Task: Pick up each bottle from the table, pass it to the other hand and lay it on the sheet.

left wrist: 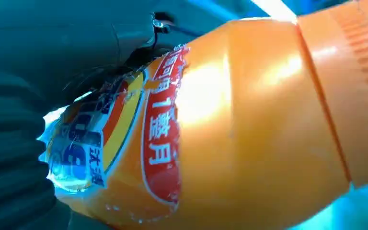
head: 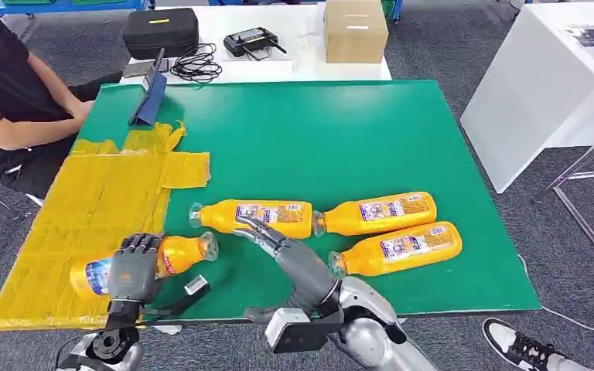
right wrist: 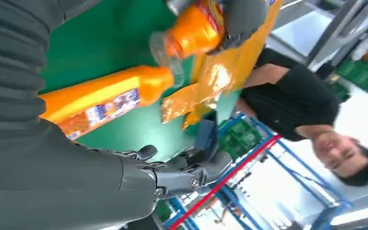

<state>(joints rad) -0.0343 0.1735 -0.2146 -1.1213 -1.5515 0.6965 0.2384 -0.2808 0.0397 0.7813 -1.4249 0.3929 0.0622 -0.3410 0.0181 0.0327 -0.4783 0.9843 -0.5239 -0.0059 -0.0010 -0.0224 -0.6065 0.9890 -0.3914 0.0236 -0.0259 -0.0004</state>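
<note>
My left hand [head: 133,267] grips an orange bottle [head: 178,253] with a clear cap, lying over the near edge of the yellow sheet [head: 85,216]; up close the held bottle [left wrist: 249,124] shows its red and blue label. My right hand [head: 274,241] is open, fingers stretched out, hovering over the green mat beside the nearest lying bottle [head: 255,216], holding nothing; those fingers [right wrist: 182,170] appear spread, with that bottle [right wrist: 100,98] near. Two more orange bottles [head: 377,214] [head: 398,249] lie to the right on the mat.
A person in black [head: 8,93] sits at the table's far left. A blue folded object [head: 148,99] stands on the green mat [head: 340,139]. Behind it a white table holds a black case [head: 160,32], cables, a controller [head: 251,42] and a cardboard box [head: 355,31].
</note>
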